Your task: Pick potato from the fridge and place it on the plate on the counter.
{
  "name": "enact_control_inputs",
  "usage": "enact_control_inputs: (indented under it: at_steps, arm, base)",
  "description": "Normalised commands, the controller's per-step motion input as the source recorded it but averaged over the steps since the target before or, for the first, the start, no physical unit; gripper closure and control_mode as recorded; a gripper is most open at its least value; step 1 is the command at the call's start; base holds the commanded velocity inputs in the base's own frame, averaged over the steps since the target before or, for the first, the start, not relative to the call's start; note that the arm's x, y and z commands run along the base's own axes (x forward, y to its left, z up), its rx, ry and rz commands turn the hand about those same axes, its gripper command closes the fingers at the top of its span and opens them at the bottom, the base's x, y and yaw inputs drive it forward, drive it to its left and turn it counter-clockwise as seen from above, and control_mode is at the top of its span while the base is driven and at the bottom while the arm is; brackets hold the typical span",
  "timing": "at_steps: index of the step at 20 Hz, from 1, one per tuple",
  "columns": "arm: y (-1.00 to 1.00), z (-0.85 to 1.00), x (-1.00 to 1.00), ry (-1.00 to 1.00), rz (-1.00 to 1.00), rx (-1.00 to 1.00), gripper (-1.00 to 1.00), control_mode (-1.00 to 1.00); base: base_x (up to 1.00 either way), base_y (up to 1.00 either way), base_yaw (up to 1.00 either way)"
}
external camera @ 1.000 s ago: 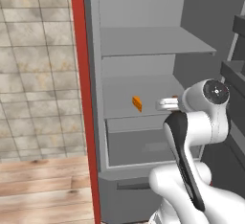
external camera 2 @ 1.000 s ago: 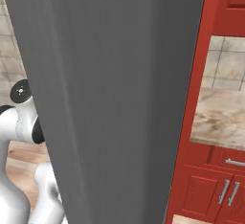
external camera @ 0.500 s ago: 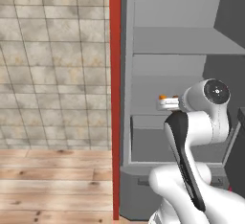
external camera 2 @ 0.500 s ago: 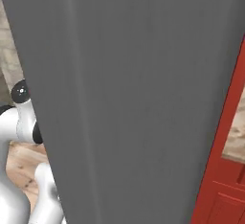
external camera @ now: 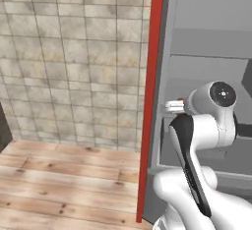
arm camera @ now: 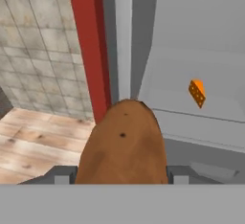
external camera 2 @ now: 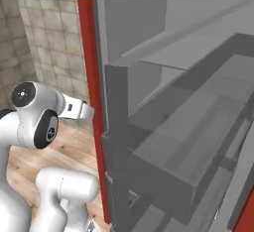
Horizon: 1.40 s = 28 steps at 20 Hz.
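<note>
gripper (arm camera: 122, 180) is clamped on the potato (arm camera: 123, 144); in the hand view the brown lump sits between the two dark finger tips (arm camera: 61, 176), one at each flank, and blocks the lower middle of the frame. its long axis runs straight out along the gripper's line of sight, so the potato lies directly ahead of the hand, in the grasp, not on any shelf.

location: hand is at the open front of the fridge (external camera: 206, 52), close to its left edge, where a red vertical strip (arm camera: 88, 46) borders the grey wall. orange wedge-shaped piece (arm camera: 196, 93) rests on a grey inner shelf (arm camera: 201, 106) well beyond the potato, off to one side, apart from it.

judgement: pick looks done; what remains is carrying to the plate. the relation that matters is plate versus hand, and that cannot be set from these frames: i can make out neither plate nor counter here, just tiled wall (external camera: 74, 57) and wood floor (external camera: 59, 180).

hard to read: in the left base view the white arm (external camera: 206, 126) covers the hand, so the grasp is unchecked there. in the right base view the wrist (external camera 2: 74, 109) points toward the red strip and its tip shows in front of it.
</note>
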Motion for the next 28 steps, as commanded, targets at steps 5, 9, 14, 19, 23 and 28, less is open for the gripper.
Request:
enact_control_inputs:
  at_steps: [5, 9, 14, 19, 23, 28]
  arm:
    - [0.0, 0.0, 0.0, 0.0, 0.0, 0.0, 1.0, 1.0]
    - [0.0, 0.0, 0.0, 0.0, 0.0, 0.0, 1.0, 1.0]
    - [0.0, 0.0, 0.0, 0.0, 0.0, 0.0, 1.0, 1.0]
    - [0.0, 0.0, 0.0, 0.0, 0.0, 0.0, 1.0, 1.0]
    - [0.0, 0.0, 0.0, 0.0, 0.0, 0.0, 1.0, 1.0]
    - [0.0, 0.0, 0.0, 0.0, 0.0, 0.0, 1.0, 1.0]
  base:
    - [0.0, 0.41, 0.28]
    - [0.0, 0.39, 0.3]
    - [0.02, 0.33, 0.32]
    - [0.03, 0.25, 0.34]
    - [0.0, 0.25, 0.36]
    - [0.07, 0.33, 0.36]
